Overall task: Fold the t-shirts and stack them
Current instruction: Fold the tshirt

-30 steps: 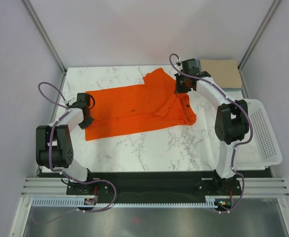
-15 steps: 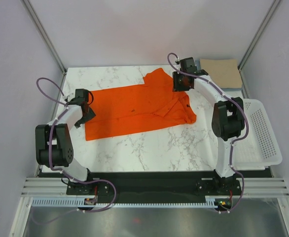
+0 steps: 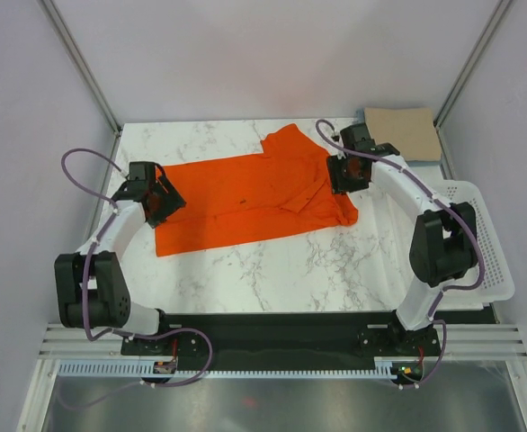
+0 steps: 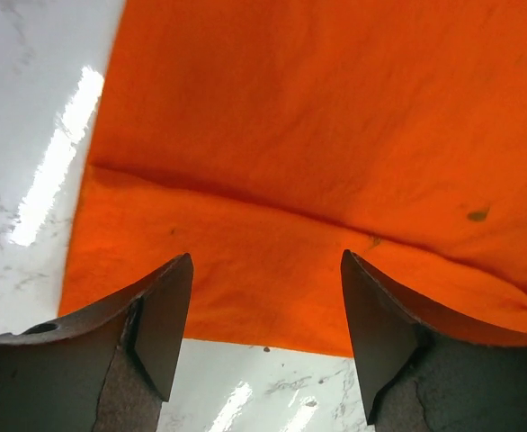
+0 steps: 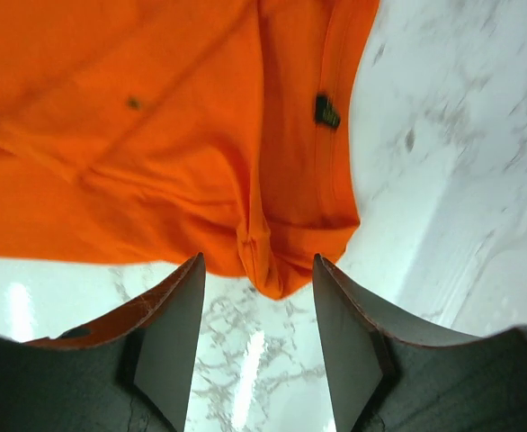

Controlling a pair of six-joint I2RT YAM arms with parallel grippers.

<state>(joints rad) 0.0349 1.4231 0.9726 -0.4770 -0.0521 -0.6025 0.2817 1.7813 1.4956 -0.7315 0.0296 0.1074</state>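
Note:
The bright orange t-shirt (image 3: 254, 193) lies flat on the marble table, folded lengthwise, with a sleeve sticking out at the back. My left gripper (image 3: 162, 200) hovers over its left end, jaws open and empty; in the left wrist view the shirt's hem (image 4: 272, 306) shows between the fingers (image 4: 160, 328). My right gripper (image 3: 344, 174) stands open above the shirt's right end. In the right wrist view a bunched corner of the orange cloth (image 5: 272, 265) lies just beyond the open gripper (image 5: 256, 315), touching neither finger. A folded tan-beige t-shirt (image 3: 403, 131) rests at the back right corner.
A white perforated basket (image 3: 484, 243) sits at the table's right edge beside the right arm. The enclosure's walls and metal posts stand close around the table (image 3: 272, 270). A small dark label (image 5: 326, 111) shows on the orange shirt's neck edge.
Both grippers opened and let go of the orange shirt. The left gripper drew back and up, slightly toward the right. The right gripper shifted to the right and nearer, to the shirt's right end.

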